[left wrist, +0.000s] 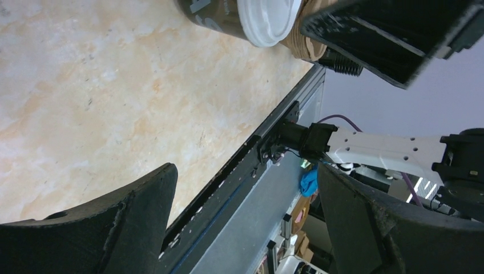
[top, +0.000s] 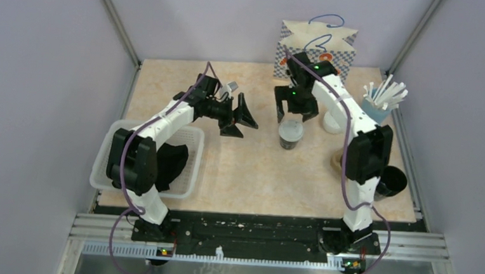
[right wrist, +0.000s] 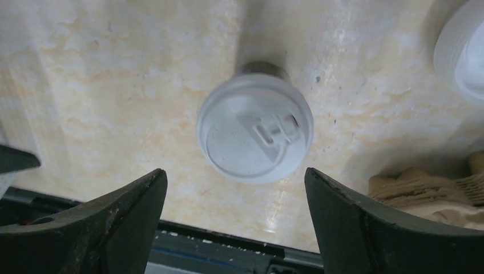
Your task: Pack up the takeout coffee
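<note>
**Desk:** Where is the coffee sitting?

**Me:** I'm seeing one coffee cup (top: 290,135) standing upright on the table (top: 250,175) with its lid on. It's sitting out in the open, on the near side of the patterned paper bag (top: 315,45).

**Desk:** And your hands?

**Me:** I'm hanging the right gripper (top: 294,115) directly over that cup. Its jaws are spreading wide, one to each side of the lid, and gripping nothing. The left gripper (top: 244,121) is hovering to the cup's left, turned on its side, jaws gaping and holding nothing.

**Desk:** Is the second cup showing?

**Me:** I can't tell. A white round thing (right wrist: 462,51) is lying just beside the cup, but the frame edge is cutting it off.
</note>
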Robot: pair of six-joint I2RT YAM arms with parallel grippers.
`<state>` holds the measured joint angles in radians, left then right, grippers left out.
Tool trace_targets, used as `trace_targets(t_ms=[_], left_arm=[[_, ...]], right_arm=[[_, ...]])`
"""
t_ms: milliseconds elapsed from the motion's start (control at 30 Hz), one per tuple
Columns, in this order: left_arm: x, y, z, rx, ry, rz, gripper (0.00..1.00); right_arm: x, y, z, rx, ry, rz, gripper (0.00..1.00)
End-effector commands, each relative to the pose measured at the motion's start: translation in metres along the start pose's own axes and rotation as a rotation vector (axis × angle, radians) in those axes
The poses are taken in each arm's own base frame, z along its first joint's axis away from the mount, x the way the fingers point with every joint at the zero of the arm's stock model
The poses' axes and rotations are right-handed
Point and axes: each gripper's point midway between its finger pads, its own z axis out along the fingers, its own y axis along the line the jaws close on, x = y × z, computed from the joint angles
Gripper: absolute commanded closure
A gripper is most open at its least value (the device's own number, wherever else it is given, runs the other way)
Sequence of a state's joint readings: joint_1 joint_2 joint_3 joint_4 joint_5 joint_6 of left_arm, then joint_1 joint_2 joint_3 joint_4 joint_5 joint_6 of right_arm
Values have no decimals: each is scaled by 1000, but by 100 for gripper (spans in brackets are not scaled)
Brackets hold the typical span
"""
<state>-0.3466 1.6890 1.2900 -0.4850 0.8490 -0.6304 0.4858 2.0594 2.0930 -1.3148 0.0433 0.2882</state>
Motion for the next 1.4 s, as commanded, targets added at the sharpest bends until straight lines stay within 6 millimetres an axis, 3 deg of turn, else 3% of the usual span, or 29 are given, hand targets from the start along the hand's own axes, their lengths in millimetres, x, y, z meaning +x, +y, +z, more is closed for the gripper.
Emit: trace_targets(t_ms=[0,67,167,233,300,433,633,833,1000,1367], left_arm=[[-3,-30,23,52,26,65,3],[-5,-38,40,64,31,89,6],[-12,-40,62,68,33,73,16],[-18,-34,74,68,24,52,22],[-25,-30,82,71,19,43,25],[-38,-24,95,56,16,49,16],[-45,-9,121,54,31,1,21],[-58,-7,135,53,22,-5,19],[-50,-4,146,46,44,-14,24],[-42,17,146,-15,41,-9,34]], right_arm=[[-9,-7,-55,-314,-176,149,12],[-2,-23,-51,-434,-196,240,14],[5,-29,-56,-646,-261,327,15],[11,-33,-47,-739,-261,364,16],[18,-36,-35,-762,-249,369,17],[25,-39,-15,-744,-231,364,19],[31,-51,8,-699,-205,367,25],[29,-55,27,-727,-177,394,30],[30,-52,38,-758,-159,408,34],[36,-50,55,-779,-140,450,38]])
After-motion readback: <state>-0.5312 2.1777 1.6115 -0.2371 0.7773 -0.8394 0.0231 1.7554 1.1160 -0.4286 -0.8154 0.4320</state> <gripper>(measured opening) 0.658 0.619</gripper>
